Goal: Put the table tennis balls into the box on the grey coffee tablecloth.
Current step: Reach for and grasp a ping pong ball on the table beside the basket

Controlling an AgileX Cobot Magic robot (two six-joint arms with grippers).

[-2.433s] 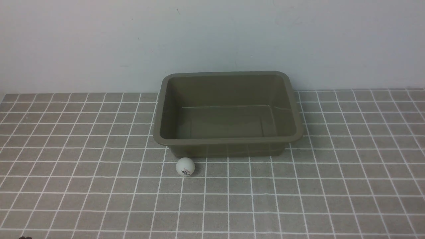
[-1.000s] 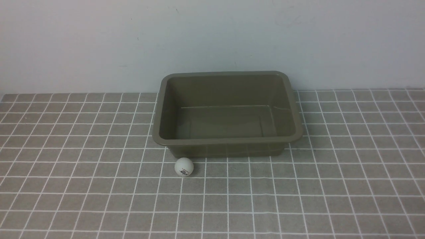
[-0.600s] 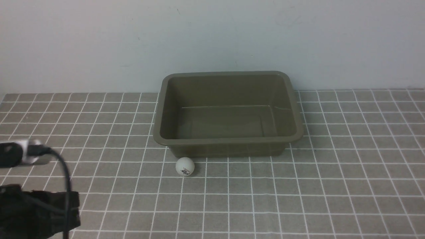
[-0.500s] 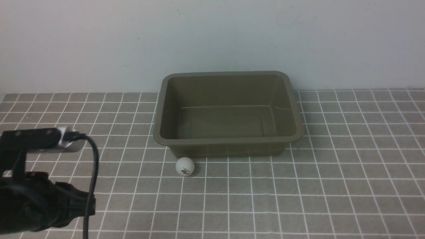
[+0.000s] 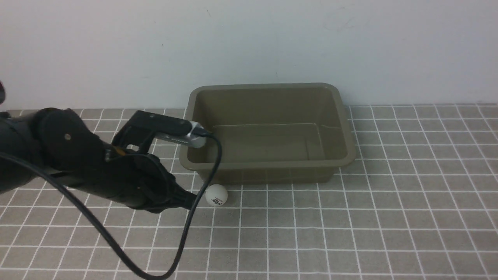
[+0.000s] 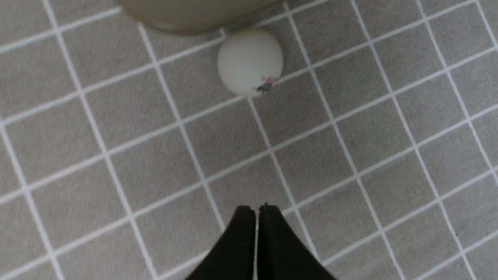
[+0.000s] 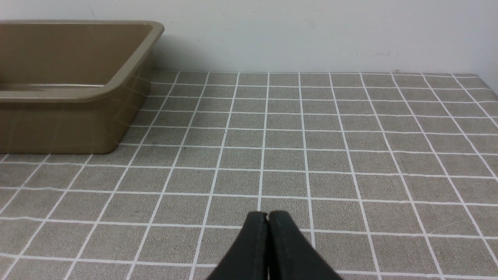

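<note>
A white table tennis ball [image 5: 216, 195] with a dark logo lies on the grey checked tablecloth [image 5: 350, 225], just in front of the near left corner of the empty olive-brown box [image 5: 268, 165]. My left gripper [image 5: 190, 201] is shut and empty, its tip just left of the ball and apart from it. In the left wrist view the ball [image 6: 249, 61] lies ahead of the shut left gripper [image 6: 256, 209], by the box's base [image 6: 194, 15]. My right gripper [image 7: 267, 214] is shut and empty over bare cloth, to the right of the box [image 7: 74, 93]; it is outside the front view.
A pale wall [image 5: 249, 42] stands right behind the box. My left arm's black cable [image 5: 183, 241] loops down over the cloth in front of the ball. The cloth [image 7: 350, 155] to the right of the box carries nothing.
My left arm has come in from the left edge and moved right and forward, bringing its shut gripper close beside the ball. The ball and box have not moved.
</note>
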